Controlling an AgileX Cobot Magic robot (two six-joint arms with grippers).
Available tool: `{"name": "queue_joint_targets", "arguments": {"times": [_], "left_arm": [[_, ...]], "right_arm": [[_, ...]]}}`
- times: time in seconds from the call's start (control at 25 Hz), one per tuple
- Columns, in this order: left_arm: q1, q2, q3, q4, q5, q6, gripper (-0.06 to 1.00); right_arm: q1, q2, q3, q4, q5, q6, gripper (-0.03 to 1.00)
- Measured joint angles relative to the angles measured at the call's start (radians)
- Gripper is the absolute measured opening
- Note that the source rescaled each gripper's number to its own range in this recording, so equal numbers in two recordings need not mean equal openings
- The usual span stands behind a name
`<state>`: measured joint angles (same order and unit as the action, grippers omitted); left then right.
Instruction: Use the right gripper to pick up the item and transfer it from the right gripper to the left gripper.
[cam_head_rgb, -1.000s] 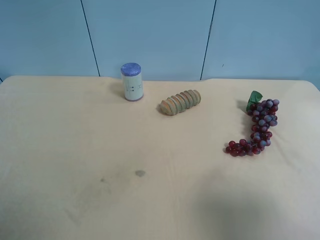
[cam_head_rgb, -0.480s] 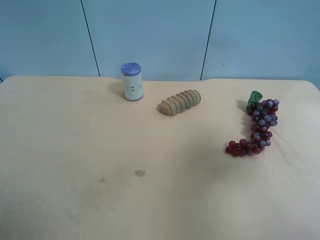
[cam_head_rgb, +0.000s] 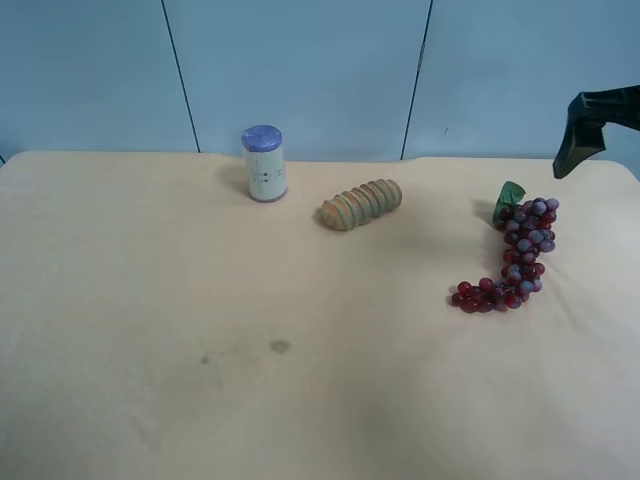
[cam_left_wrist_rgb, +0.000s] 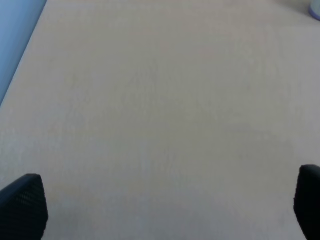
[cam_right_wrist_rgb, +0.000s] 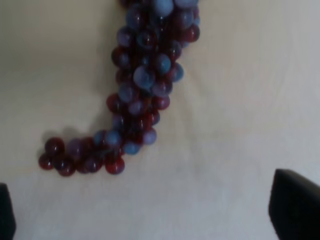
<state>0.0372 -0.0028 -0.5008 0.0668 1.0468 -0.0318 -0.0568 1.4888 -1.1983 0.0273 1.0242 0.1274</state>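
In the exterior high view the right gripper (cam_head_rgb: 578, 135) is hovering near the item (cam_head_rgb: 520, 250), which is lying curled on the table (cam_head_rgb: 200, 300). In the right wrist view its fingers (cam_right_wrist_rgb: 295, 205) are gaping wide and empty with the bunch sitting off-centre, so closing is risking pinching only its loose tail. In the left wrist view the left gripper (cam_left_wrist_rgb: 165, 205) is gaping empty over the table.

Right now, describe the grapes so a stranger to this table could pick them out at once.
On the pale table, look toward the high view's right side, away from the other two things. The grapes lie there: a curved cluster of red and purple balls with one green leaf, unlike the ridged tan roll or the white, blue-capped tub.
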Motion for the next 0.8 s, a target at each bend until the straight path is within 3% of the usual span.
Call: {"name": "queue_joint_targets", "arguments": {"times": [0.24, 0.48, 0.64, 0.8], "left_arm": [[0.000, 0.000, 0.000, 0.000, 0.000, 0.000, 1.00], [0.000, 0.000, 0.000, 0.000, 0.000, 0.000, 1.00], [0.000, 0.000, 0.000, 0.000, 0.000, 0.000, 1.00], [0.000, 0.000, 0.000, 0.000, 0.000, 0.000, 1.00]], "right_arm": [[-0.080, 0.220, -0.108, 0.054, 0.011, -0.011, 1.00], [-0.198, 0.345, -0.117, 0.188, -0.058, -0.133, 1.00], [-0.203, 0.395, -0.119, 0.209, -0.151, -0.150, 1.00], [-0.203, 0.437, -0.138, 0.221, -0.177, -0.150, 1.00]]}}
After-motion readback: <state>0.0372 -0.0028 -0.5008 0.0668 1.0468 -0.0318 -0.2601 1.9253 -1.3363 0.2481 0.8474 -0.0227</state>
